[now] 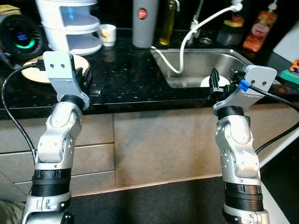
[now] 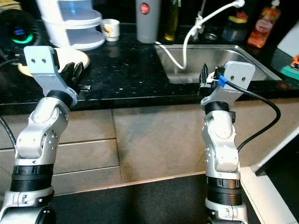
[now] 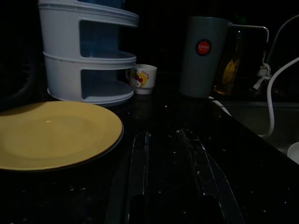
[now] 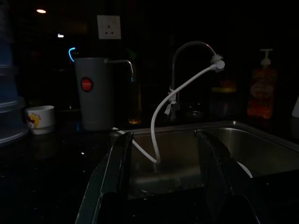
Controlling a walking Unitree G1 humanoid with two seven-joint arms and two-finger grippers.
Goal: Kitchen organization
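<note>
A yellow plate (image 1: 32, 71) lies on the black counter (image 1: 126, 79) at the left, in front of a white tiered rack (image 1: 70, 23). My left gripper (image 1: 85, 78) hovers low over the counter just right of the plate (image 3: 51, 133); its fingers (image 3: 140, 158) stand open with nothing between them. My right gripper (image 1: 214, 82) is at the steel sink's (image 1: 224, 58) front rim, open and empty, pointing over the basin (image 4: 261, 149). A white dish (image 1: 204, 82) lies in the sink just beyond it.
A small printed cup (image 1: 108, 34), a grey jug (image 1: 145, 21) and an oil bottle (image 1: 168, 21) stand along the back. A white hose (image 1: 187, 37) hangs from the tap into the sink. An orange soap bottle (image 1: 260, 25) stands at back right, a green-lit speaker (image 1: 21, 37) at far left.
</note>
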